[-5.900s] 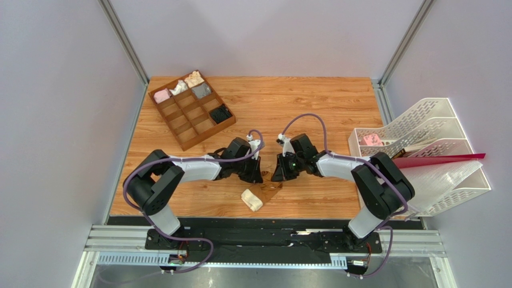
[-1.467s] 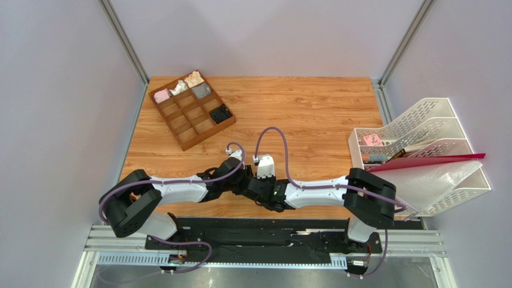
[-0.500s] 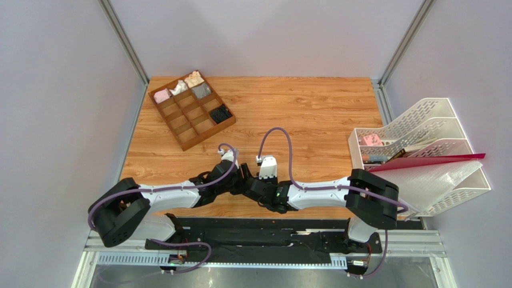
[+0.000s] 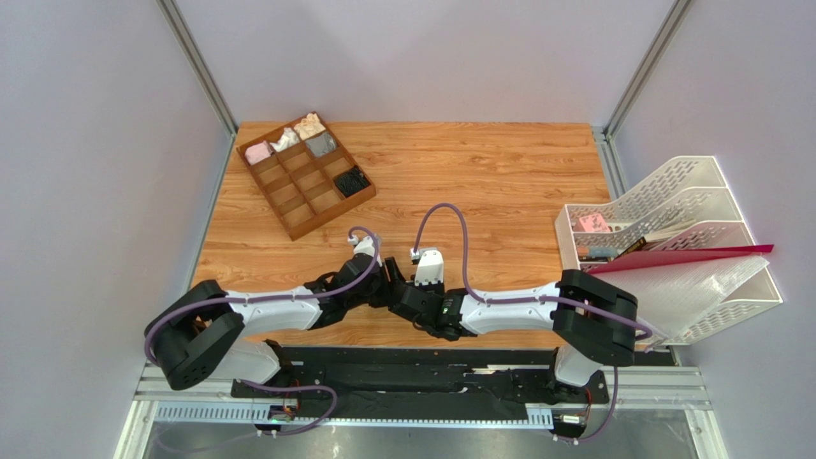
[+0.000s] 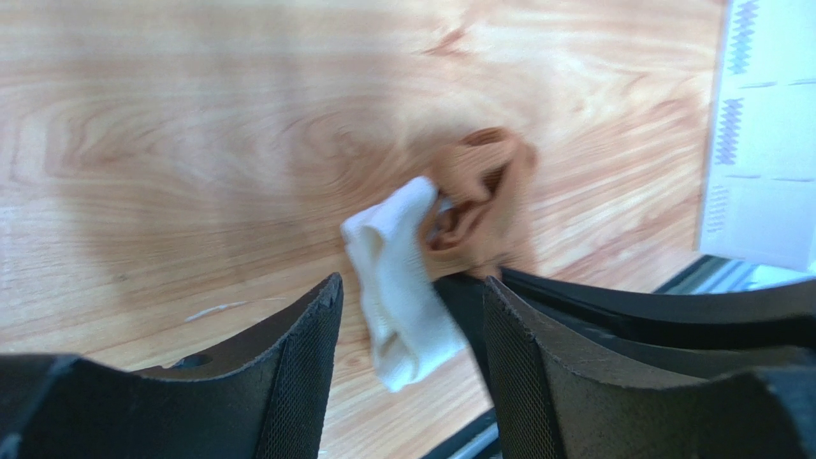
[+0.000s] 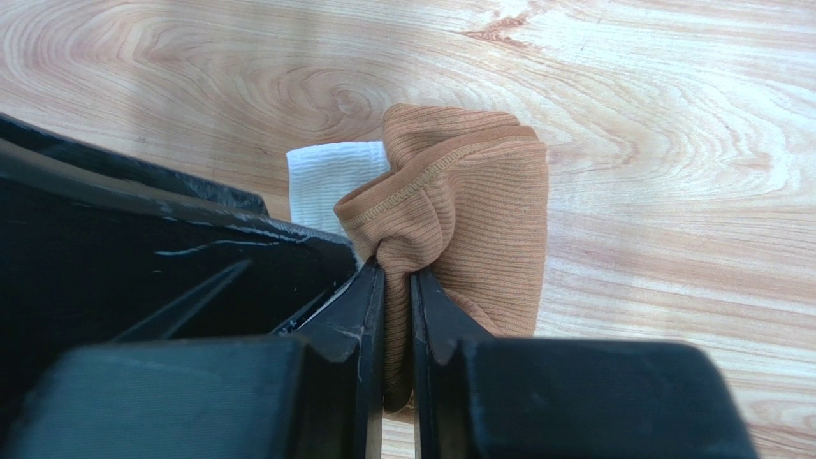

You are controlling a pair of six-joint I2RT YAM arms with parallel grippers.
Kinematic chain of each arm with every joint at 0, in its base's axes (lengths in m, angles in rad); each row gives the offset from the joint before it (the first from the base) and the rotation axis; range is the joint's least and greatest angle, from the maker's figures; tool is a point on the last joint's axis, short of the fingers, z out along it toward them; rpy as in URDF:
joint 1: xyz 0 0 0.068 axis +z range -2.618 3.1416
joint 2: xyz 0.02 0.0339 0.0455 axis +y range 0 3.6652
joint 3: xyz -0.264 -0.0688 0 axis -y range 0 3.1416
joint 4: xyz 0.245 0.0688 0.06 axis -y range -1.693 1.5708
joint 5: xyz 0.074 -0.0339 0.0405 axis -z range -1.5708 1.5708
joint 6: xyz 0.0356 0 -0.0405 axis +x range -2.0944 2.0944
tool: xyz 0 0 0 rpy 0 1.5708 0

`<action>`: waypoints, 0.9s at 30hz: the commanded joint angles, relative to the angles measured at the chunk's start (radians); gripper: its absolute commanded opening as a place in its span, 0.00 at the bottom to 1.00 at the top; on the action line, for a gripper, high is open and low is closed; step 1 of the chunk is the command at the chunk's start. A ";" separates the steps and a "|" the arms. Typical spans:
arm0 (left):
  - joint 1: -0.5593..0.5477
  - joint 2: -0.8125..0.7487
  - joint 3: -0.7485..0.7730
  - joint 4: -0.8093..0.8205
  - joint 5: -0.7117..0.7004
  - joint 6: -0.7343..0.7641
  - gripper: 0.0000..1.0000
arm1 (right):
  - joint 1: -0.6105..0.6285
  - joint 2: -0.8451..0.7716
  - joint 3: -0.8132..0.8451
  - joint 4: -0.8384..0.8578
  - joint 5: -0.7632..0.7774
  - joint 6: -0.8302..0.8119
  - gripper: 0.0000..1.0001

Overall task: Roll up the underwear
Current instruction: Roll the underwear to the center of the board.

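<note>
The underwear (image 6: pixel 469 206) is a bunched brown ribbed garment with a cream-white band (image 6: pixel 330 174), lying on the wood near the table's front edge. My right gripper (image 6: pixel 396 277) is shut on a fold of its brown fabric. In the left wrist view the white band (image 5: pixel 397 287) hangs between the fingers of my left gripper (image 5: pixel 412 287), which is open, and neither pad touches it. The brown part (image 5: pixel 484 186) sits just beyond. From above, both grippers meet at front centre, left (image 4: pixel 388 287) and right (image 4: pixel 410 301), and they hide the garment.
A wooden divider tray (image 4: pixel 287 206) with small fabric bundles stands at the back left. A white file rack (image 4: pixel 670 206) with a red folder stands at the right edge. The table's front edge and black rail (image 4: pixel 421 368) run just below the grippers.
Both arms have moved only a little near the front edge, over where the underwear lay. In the last half second they barely moved.
</note>
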 commanded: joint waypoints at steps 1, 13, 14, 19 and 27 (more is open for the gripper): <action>-0.004 -0.069 0.005 0.052 -0.033 -0.024 0.62 | 0.014 0.007 -0.031 0.006 -0.080 0.043 0.12; -0.005 0.097 0.067 0.047 0.028 -0.033 0.62 | 0.017 0.010 -0.022 0.015 -0.088 0.030 0.13; -0.005 0.098 0.063 0.060 0.030 -0.036 0.62 | 0.017 0.013 -0.020 0.006 -0.085 0.035 0.13; -0.005 0.104 0.053 0.080 0.024 -0.031 0.59 | 0.025 0.011 -0.020 0.017 -0.088 0.009 0.15; -0.005 0.138 0.025 0.089 0.027 -0.033 0.24 | 0.034 -0.076 0.053 -0.077 -0.122 -0.094 0.47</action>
